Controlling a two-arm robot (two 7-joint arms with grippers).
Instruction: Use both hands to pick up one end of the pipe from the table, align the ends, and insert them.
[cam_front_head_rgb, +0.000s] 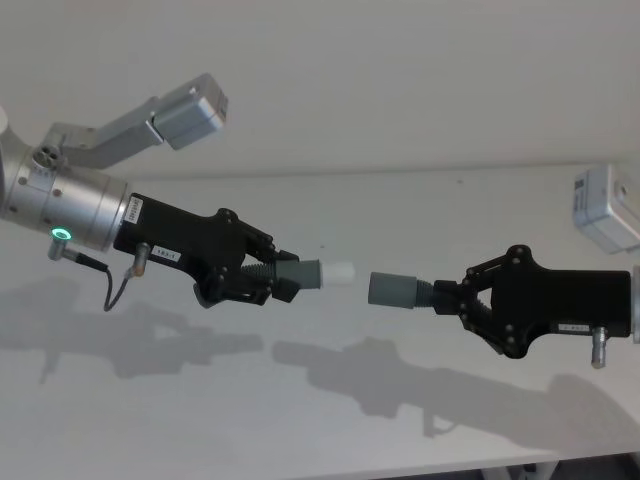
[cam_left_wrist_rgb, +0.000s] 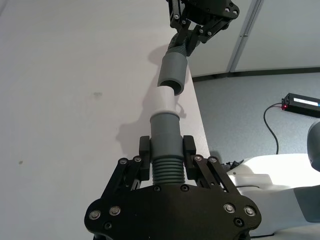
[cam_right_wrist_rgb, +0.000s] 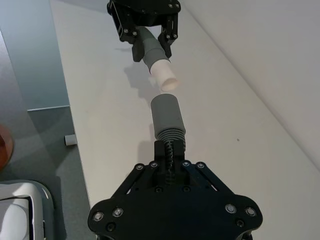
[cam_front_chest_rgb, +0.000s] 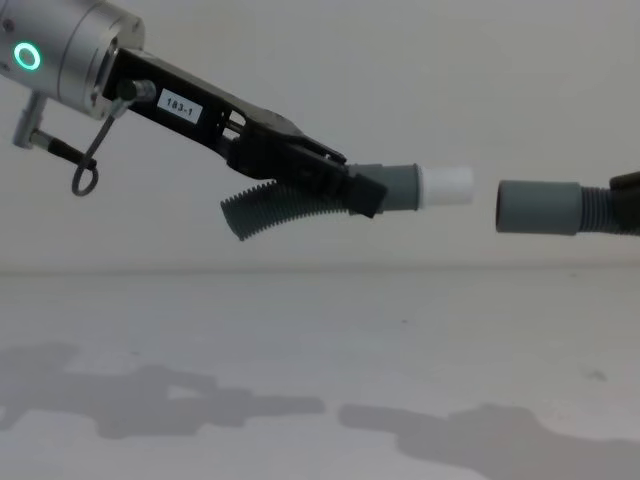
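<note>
Two grippers aloft above table (cam_front_head_rgb: 400, 200): left gripper (cam_front_head_rgb: 262, 277) clamps white-tipped hose (cam_front_chest_rgb: 300, 205), right gripper (cam_front_head_rgb: 455, 298) clamps socket hose (cam_front_head_rgb: 400, 291); ends just apart.

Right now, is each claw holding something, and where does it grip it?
Left gripper clamps the white-tipped hose piece on the rear of its smooth cuff; right gripper holds the socket piece on its ribbed part behind the cuff.

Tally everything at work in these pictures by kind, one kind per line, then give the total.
Grippers: 2, the left gripper and the right gripper, each shut on a hose piece above the table.
Hose pieces: 2, the one with the white spigot tip and the one with the hollow socket, facing each other with a gap between.
Total: 4
</note>
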